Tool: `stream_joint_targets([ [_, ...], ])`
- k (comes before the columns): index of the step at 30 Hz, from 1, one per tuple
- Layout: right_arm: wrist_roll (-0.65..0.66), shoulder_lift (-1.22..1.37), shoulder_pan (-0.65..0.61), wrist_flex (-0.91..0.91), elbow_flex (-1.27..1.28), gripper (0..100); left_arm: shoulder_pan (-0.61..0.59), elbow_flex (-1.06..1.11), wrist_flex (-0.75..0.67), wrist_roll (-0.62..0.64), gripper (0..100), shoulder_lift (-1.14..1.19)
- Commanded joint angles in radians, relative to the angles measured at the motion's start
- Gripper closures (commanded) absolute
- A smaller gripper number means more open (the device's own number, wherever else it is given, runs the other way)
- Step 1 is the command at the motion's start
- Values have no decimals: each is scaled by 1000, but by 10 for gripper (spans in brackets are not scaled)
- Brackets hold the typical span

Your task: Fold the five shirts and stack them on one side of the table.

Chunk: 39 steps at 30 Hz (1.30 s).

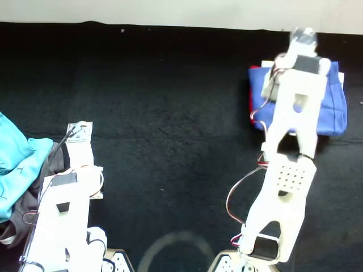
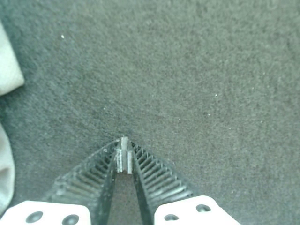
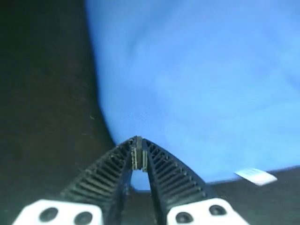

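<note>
A folded blue shirt (image 1: 336, 107) tops a stack at the table's far right, with a red edge (image 1: 251, 105) and a bit of white (image 1: 265, 63) showing under it. My right arm (image 1: 298, 102) stretches over this stack. In the right wrist view my right gripper (image 3: 139, 146) is shut, its tips low over the blue shirt (image 3: 201, 84) near its edge, and nothing shows between them. A crumpled cyan shirt (image 1: 14, 158) lies on a dark one (image 1: 20, 212) at the left edge. My left gripper (image 1: 79, 127) (image 2: 123, 146) is shut over bare table beside them.
The black cloth tabletop (image 1: 170, 113) lies open between the two arms. A small white tag (image 3: 255, 176) sticks out at the blue shirt's edge. Pale fabric (image 2: 8, 70) shows at the side of the left wrist view. A light wall runs behind the table.
</note>
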Motion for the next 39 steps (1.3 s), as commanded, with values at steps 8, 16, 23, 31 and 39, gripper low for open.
stream_joint_targets([
  [8,-2,-400,-5,39,-27,989,7,-21,-14,6,991,8],
  [16,0,-940,-10,33,690,989,7,-21,-14,6,991,8],
  [23,94,-1170,-27,-31,1264,991,7,-21,-14,6,991,8],
  [31,152,-1600,-54,-400,1940,991,7,-21,-12,6,991,8],
  [39,230,-1925,-50,-746,2582,990,7,-21,-12,6,991,8],
])
